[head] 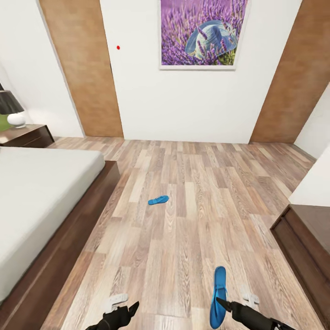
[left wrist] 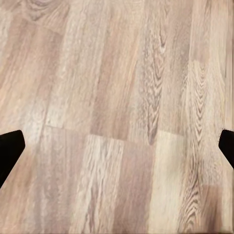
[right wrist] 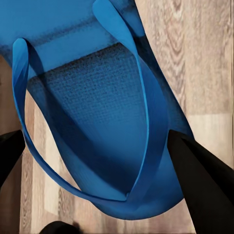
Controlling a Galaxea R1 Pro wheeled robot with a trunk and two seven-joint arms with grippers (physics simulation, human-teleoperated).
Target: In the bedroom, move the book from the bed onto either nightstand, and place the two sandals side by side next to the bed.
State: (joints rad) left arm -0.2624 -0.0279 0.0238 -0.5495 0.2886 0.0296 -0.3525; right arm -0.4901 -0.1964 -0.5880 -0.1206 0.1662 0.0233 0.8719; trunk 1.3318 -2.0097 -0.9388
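- We are carrying one sandal [right wrist: 97, 122], the right gripper [right wrist: 97, 195] grasping its toe end.
- We are judging it best placed parallel beside the other sandal [head: 158, 200], near the bed [head: 41, 201].
- The left gripper [left wrist: 117, 146] is hanging released.

The bedroom is bright all over, with soft, even light and no strong glare. The wood floor [head: 197, 206] has a gentle shine. Shadows are faint: a small dark patch sits under the far sandal [head: 158, 200], and the bed [head: 41, 201] frame's side looks darker. Straight lines lean outward near the edges of the head view. In the right wrist view the near sandal [right wrist: 97, 126] is very close, a bit fuzzy and grainy. The left wrist view's floor looks soft and slightly blurry.
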